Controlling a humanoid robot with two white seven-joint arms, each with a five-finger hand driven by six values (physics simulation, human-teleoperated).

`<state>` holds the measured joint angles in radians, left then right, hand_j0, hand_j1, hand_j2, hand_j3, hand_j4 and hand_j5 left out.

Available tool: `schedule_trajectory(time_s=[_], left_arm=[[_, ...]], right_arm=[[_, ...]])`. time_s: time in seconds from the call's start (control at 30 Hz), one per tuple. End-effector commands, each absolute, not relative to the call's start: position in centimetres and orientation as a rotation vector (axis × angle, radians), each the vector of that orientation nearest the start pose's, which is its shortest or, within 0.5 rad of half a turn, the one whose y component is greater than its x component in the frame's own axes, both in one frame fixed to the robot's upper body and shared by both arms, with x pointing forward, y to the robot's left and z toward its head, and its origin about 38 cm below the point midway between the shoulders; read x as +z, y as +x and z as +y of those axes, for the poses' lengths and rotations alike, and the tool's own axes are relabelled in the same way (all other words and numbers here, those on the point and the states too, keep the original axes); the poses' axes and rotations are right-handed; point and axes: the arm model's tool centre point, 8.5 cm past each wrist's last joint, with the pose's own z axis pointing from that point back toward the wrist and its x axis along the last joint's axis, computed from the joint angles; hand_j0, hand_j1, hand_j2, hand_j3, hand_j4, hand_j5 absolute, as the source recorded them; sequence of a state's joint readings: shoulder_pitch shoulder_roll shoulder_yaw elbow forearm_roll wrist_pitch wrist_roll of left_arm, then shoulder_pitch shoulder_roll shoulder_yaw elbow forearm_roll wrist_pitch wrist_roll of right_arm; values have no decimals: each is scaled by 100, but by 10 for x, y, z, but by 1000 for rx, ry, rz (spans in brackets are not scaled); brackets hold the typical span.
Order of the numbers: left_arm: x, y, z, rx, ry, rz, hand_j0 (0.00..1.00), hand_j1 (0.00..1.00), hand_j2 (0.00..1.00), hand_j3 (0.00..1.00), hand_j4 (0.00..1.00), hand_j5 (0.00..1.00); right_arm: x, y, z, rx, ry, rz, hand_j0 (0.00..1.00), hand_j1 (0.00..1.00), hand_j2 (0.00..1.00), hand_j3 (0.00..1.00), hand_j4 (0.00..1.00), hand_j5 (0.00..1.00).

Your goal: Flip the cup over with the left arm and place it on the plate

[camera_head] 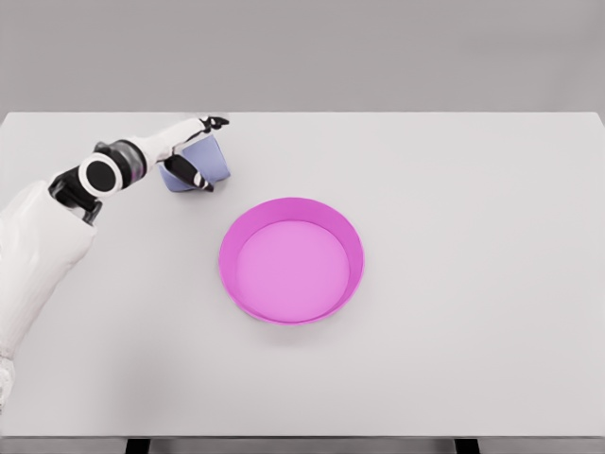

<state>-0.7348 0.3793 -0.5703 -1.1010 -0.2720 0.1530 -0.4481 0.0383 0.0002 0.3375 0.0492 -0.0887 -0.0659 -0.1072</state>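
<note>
The left hand [194, 151] has its fingers open around the pale blue cup [198, 163] at the table's [473, 189] far left (whether it is turned over yet is unclear), while the pink plate [291, 260] waits empty, near.

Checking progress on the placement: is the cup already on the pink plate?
No, the blue cup is between the left hand's open fingers at the table's far left, apart from the pink plate.
</note>
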Motion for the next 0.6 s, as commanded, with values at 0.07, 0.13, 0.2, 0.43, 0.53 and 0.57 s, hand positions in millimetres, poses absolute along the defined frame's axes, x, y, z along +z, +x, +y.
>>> schedule_trajectory(time_s=[0.07, 0.13, 0.2, 0.43, 0.53, 0.57], left_arm=[[149, 531, 241, -1184, 308, -1182, 100, 100, 100, 100, 100, 100], [152, 532, 242, -1183, 312, -1187, 100, 100, 100, 100, 100, 100], [153, 533, 240, -1182, 314, -1193, 100, 100, 100, 100, 100, 100], [145, 534, 244, -1171, 313, -1167, 80, 80, 80, 80, 80, 80], [144, 533, 241, -1173, 305, -1168, 75, 75, 75, 75, 75, 75], [145, 534, 241, -1172, 306, -1168, 74, 74, 74, 74, 74, 74]], right_arm=[[-258, -31, -284, 249, -190, 18, 100, 100, 100, 100, 100, 100], [-258, -31, -284, 249, -191, 18, 100, 100, 100, 100, 100, 100], [-258, -31, -284, 249, -192, 18, 100, 100, 100, 100, 100, 100], [-258, -31, -284, 249, -191, 18, 100, 100, 100, 100, 100, 100], [-258, -31, -284, 249, -191, 18, 100, 100, 100, 100, 100, 100], [-258, -31, -284, 249, -191, 18, 100, 100, 100, 100, 100, 100]])
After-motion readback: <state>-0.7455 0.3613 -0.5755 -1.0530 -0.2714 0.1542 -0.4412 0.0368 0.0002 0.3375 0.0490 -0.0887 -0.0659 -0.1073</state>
